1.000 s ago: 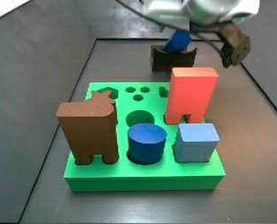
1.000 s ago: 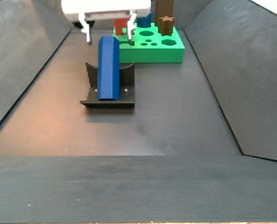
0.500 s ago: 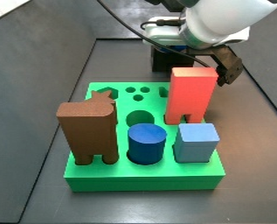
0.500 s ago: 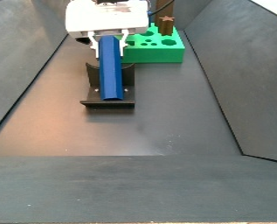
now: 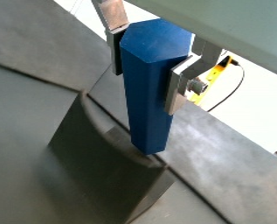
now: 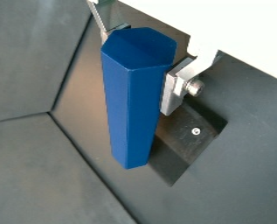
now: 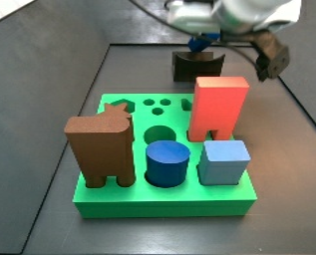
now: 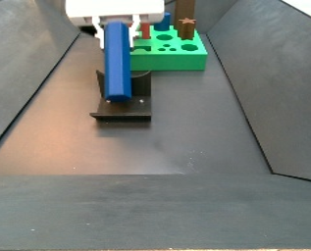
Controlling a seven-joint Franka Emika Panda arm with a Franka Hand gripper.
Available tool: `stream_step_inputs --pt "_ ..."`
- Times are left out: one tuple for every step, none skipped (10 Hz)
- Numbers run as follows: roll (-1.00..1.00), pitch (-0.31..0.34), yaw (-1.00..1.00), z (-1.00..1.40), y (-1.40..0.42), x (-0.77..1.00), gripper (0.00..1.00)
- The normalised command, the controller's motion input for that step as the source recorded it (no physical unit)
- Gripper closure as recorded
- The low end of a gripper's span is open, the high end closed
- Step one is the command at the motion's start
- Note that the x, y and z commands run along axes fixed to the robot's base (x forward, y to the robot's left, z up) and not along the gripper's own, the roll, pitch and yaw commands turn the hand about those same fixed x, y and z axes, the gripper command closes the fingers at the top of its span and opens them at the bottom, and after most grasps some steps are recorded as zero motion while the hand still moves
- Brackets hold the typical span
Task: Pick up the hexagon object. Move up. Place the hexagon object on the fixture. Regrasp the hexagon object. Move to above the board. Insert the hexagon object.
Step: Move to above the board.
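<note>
The hexagon object (image 8: 117, 61) is a long dark blue bar, held at a slant over the fixture (image 8: 119, 110). My gripper (image 8: 117, 24) is shut on its upper end. In both wrist views the silver fingers (image 5: 180, 79) (image 6: 176, 80) press on opposite sides of the bar (image 5: 150, 87) (image 6: 135, 96), with the gripper (image 5: 147, 63) (image 6: 141, 59) around it. The bar's lower end is clear above the fixture's base plate (image 6: 190, 140). The green board (image 7: 160, 204) lies beyond the fixture (image 7: 187, 68); only the bar's tip (image 7: 200, 44) shows there.
On the board stand a red block (image 7: 217, 105), a taller brown block (image 7: 101, 149), a short blue cylinder (image 7: 167, 162) and a light blue cube (image 7: 225, 161). Several open holes (image 7: 158, 132) show in its top. Dark sloping walls (image 8: 40, 88) flank the floor.
My gripper came down over the bar leaning on the fixture, closed on its upper end, and has raised it.
</note>
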Motion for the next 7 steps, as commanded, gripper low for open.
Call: stream_step_inputs --pt "-0.04 0.094 -0.03 1.0 0.0 0.04 1.0" --pt "-0.04 0.106 -0.02 1.0 0.0 0.03 1.0" --pt "-0.04 0.112 0.01 1.0 0.0 0.03 1.0" --pt "-0.04 0.115 0.03 1.0 0.0 0.02 1.0" --pt "-0.03 0.117 0.05 1.0 0.0 0.02 1.0" --pt "-0.03 0.118 0.06 1.0 0.0 0.02 1.0" --pt "-0.03 0.114 0.08 1.0 0.0 0.02 1.0"
